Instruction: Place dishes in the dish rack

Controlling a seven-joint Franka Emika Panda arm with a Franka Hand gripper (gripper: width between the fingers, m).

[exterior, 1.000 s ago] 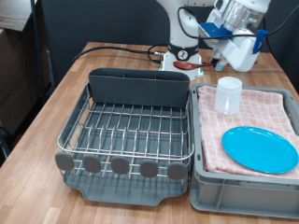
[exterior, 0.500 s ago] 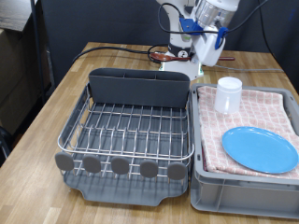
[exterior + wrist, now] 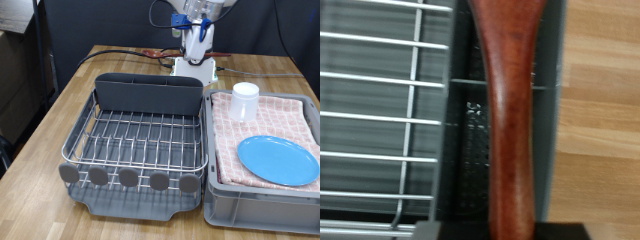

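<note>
The gripper (image 3: 198,50) hangs at the exterior view's top, above the far edge of the dish rack (image 3: 140,140). In the wrist view the reddish-brown wooden spoon (image 3: 510,110) runs along the picture from the gripper, so it is held, over the dark grey utensil box (image 3: 470,150) and beside the rack's wires (image 3: 380,120). The utensil box (image 3: 148,92) stands along the rack's far side. The bright-blue plate (image 3: 278,158) and the small white cup (image 3: 244,101) sit on the pink checked cloth (image 3: 275,122), to the exterior view's right of the rack.
The cloth covers a grey plastic bin (image 3: 255,208) that stands against the rack. Round grey discs (image 3: 128,177) line the rack's near edge. The robot's white base (image 3: 193,70) and cables (image 3: 130,52) lie behind the rack on the wooden table (image 3: 60,110).
The gripper has moved with the spoon towards the exterior view's left, from above the bin's far corner to above the rack's far edge. Plate and cup have not moved.
</note>
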